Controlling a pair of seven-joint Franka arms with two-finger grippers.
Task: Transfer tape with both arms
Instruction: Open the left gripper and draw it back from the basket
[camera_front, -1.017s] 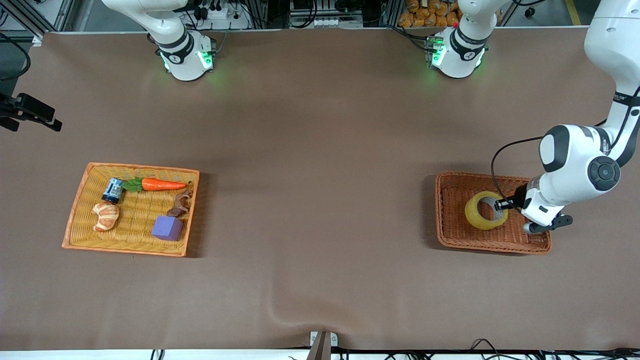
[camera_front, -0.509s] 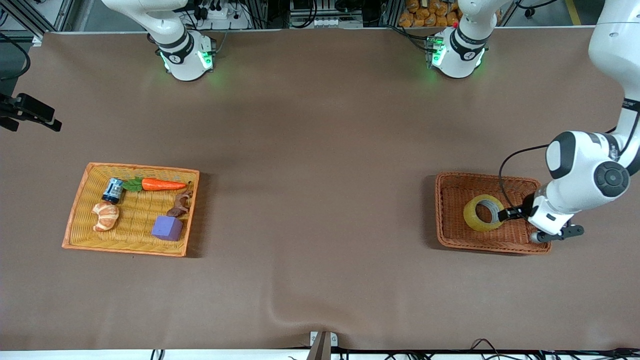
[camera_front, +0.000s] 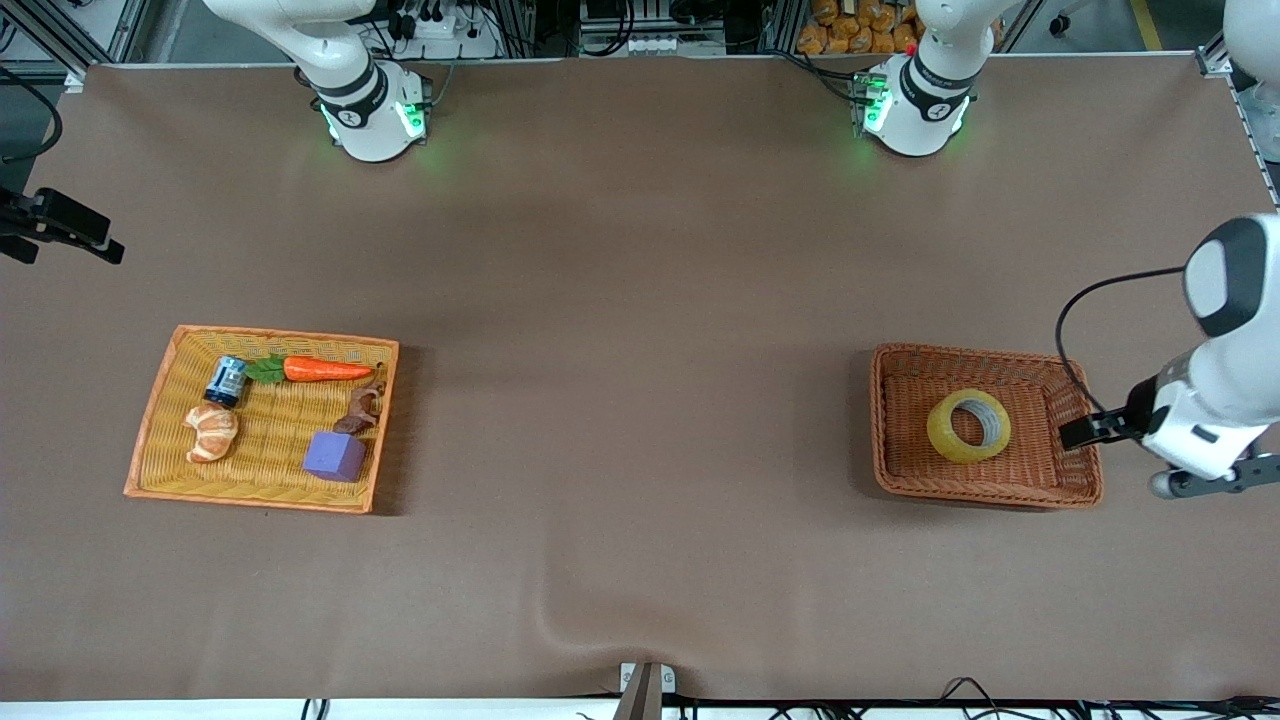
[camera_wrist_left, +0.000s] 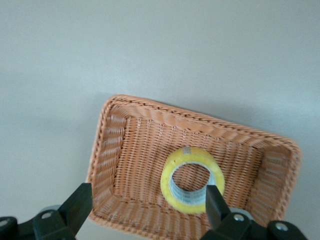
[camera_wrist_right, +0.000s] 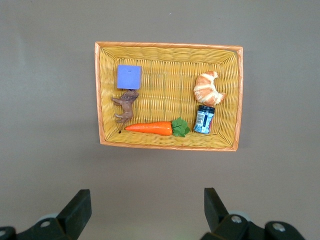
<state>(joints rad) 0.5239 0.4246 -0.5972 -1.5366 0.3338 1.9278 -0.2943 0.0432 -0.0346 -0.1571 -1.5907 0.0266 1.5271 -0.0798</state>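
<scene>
The tape (camera_front: 940, 432), a yellowish ring with a grey-white core, lies flat in the brown wicker basket (camera_front: 885, 420) at the left arm's end of the table. My left gripper (camera_front: 1075, 432) is open and empty over the basket's rim at the table-end side, apart from the tape. In the left wrist view the tape (camera_wrist_left: 190, 154) lies in the basket (camera_wrist_left: 107, 150) and the left gripper (camera_wrist_left: 148, 199) stands wide open above the rim. My right gripper (camera_wrist_right: 147, 200) is open and empty, high over bare table beside the yellow basket (camera_wrist_right: 165, 46). The right arm waits.
The yellow basket (camera_front: 160, 400) at the right arm's end holds a carrot (camera_front: 325, 369), a croissant toy (camera_front: 211, 432), a purple block (camera_front: 335, 456), a small can (camera_front: 226, 381) and a brown figure (camera_front: 362, 408). Brown table cloth lies between the baskets.
My left gripper has let go of the tape and drawn back toward the table end. The tape has settled flat in the brown basket. The right arm has not moved.
</scene>
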